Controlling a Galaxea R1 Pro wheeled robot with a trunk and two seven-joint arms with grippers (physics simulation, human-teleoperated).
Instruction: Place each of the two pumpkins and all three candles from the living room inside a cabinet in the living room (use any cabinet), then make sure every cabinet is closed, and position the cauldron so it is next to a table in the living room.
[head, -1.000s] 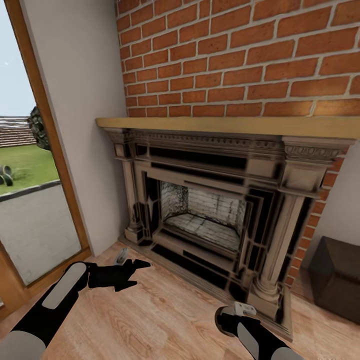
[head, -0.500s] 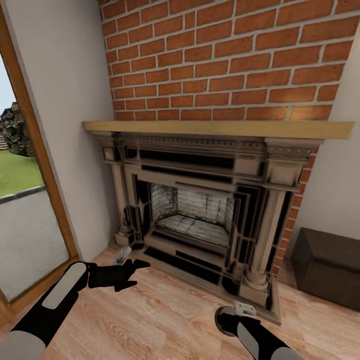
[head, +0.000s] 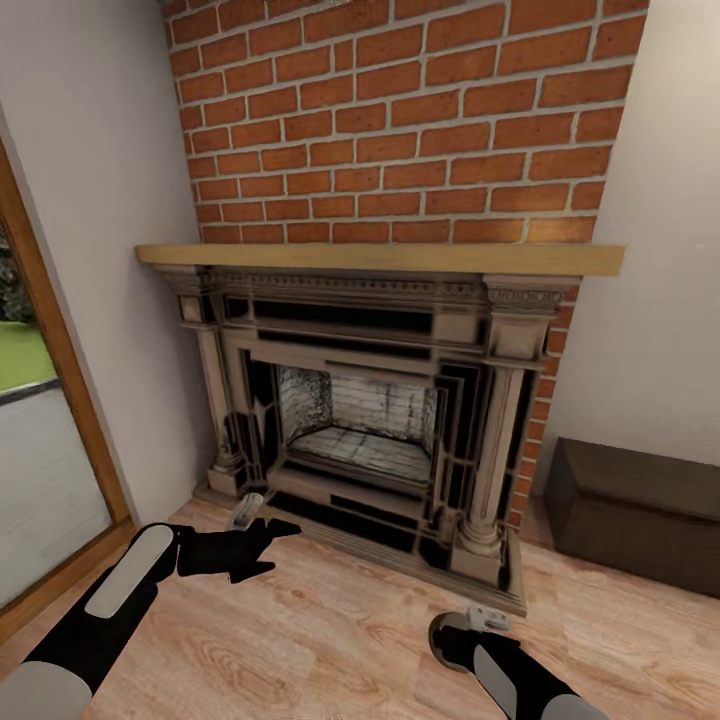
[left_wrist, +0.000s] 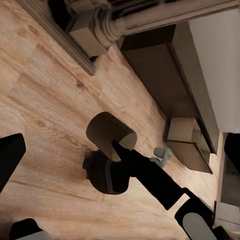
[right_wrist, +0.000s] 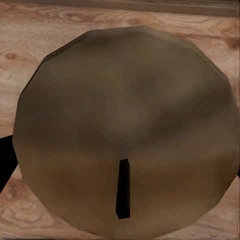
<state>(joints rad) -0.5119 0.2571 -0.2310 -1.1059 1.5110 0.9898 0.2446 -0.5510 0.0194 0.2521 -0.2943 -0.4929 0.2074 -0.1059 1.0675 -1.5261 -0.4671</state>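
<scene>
Right hand (left_wrist: 102, 172) grips a candle (left_wrist: 111, 134), a stubby beige-grey cylinder, held above the wooden floor (head: 330, 630). In the right wrist view the candle's flat round end sits very close to the lens, dark wick (right_wrist: 123, 188) visible, floorboards around its edge. From the head view the right forearm enters low at right and the hand itself is hidden below the wrist.

Left hand (head: 262, 546) is held out low over the floor, black fingers spread apart, nothing between them. In the left wrist view two dark fingertips (left_wrist: 10, 152) show at the frame edge, set apart.

Beyond the hands stands the fireplace (head: 370, 420): ornate carved pale surround, black panels, grey brick firebox, columns on square bases. A light wooden mantel shelf (head: 380, 258) tops it. Red brick chimney breast (head: 400, 130) rises above.

Right of the fireplace, against the pale wall, sits a low dark-brown cabinet (head: 640, 515), its near end facing the fireplace column; fronts look shut from here. The left wrist view shows the same unit (left_wrist: 160, 70) running along the wall, with a paler open box-like part (left_wrist: 185, 135) near its far end; what that part is cannot be told.

Far left, a wooden-framed window (head: 45, 420) gives onto pavement and grass.
</scene>
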